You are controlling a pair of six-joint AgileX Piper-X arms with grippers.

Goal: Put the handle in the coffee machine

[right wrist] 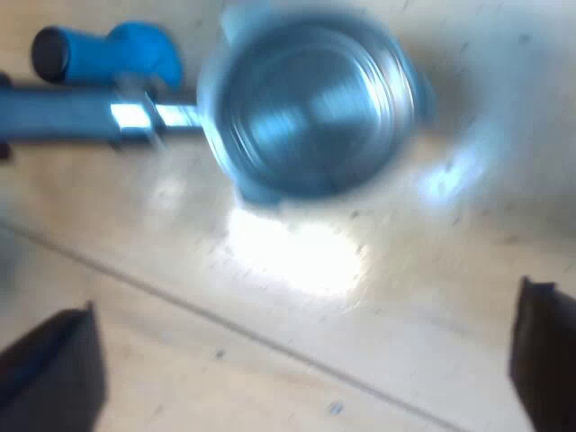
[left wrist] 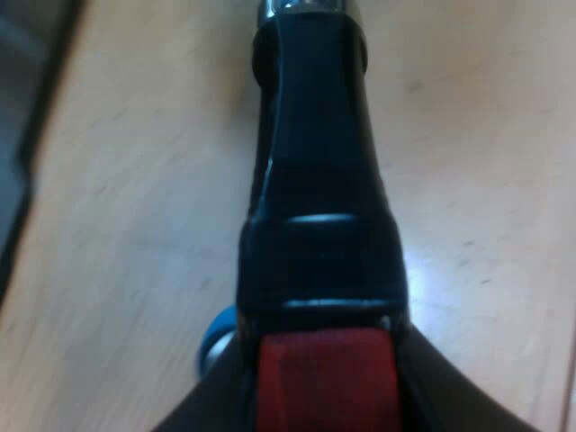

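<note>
The left gripper [left wrist: 326,382] looks clamped on the holder's dark handle [left wrist: 319,207]. Its black fingers [left wrist: 205,409] press against both sides of the red end [left wrist: 326,378], though most of each finger is cut off from view. The handle runs away from the camera to a metal collar [left wrist: 306,9], beyond which the holder is out of frame. A sliver of something blue [left wrist: 216,335], probably the tamper, peeks out beside the handle, mostly hidden behind it. Below is a pale wooden table [left wrist: 135,225], with a dark edge [left wrist: 22,180] that cannot be identified.

In the right wrist view the holder's round metal basket [right wrist: 310,108] is smeared by motion. Whether it rests on the table or hangs above it cannot be told. The blue tamper [right wrist: 108,52] lies just beside the holder's neck [right wrist: 153,115]. The right gripper [right wrist: 306,306] has its fingers [right wrist: 49,369] spread wide, with nothing but bare tabletop between them, near the basket.
</note>
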